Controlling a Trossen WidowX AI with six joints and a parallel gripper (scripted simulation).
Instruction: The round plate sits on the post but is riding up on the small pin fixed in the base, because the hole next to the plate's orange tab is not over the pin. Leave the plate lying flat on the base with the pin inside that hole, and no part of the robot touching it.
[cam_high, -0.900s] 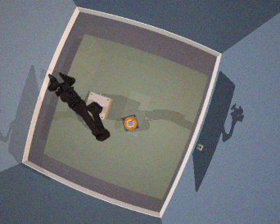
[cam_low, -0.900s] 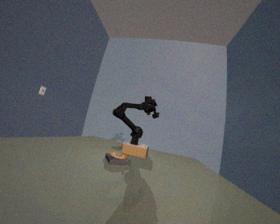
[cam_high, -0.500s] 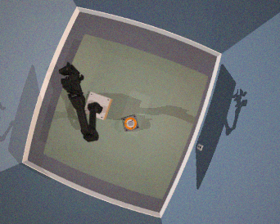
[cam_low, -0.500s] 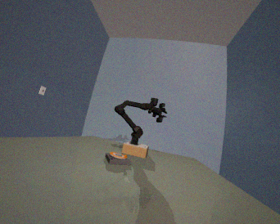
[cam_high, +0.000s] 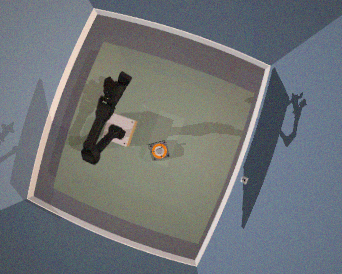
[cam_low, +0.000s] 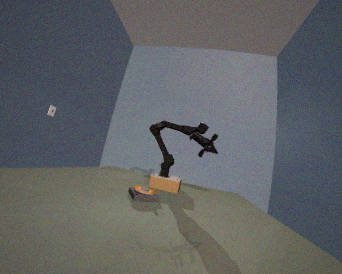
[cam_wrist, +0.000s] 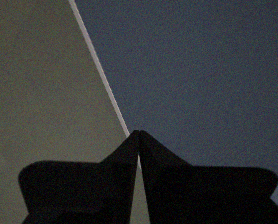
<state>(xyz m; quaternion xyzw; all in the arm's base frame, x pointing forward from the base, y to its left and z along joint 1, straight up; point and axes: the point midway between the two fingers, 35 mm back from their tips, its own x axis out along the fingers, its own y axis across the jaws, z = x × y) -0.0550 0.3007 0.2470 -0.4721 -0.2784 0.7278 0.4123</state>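
Observation:
The round plate (cam_high: 153, 151) (cam_low: 139, 189), with an orange ring and a paler middle, sits on the dark square base (cam_low: 145, 198). The plate's tab, its hole and the pin are too small to make out, and I cannot tell whether the plate lies flat. My gripper (cam_low: 217, 152) (cam_wrist: 138, 135) is shut and empty, its fingertips meeting in the wrist view. It is raised high and well away from the plate, on the far side of the arm's mount. No part of the arm touches the plate.
The arm stands on a pale box-shaped mount (cam_high: 128, 125) (cam_low: 165, 184) with an orange side, close beside the base. Walls with a pale strip along their foot surround the floor. A small white fitting on the wall shows far from the base.

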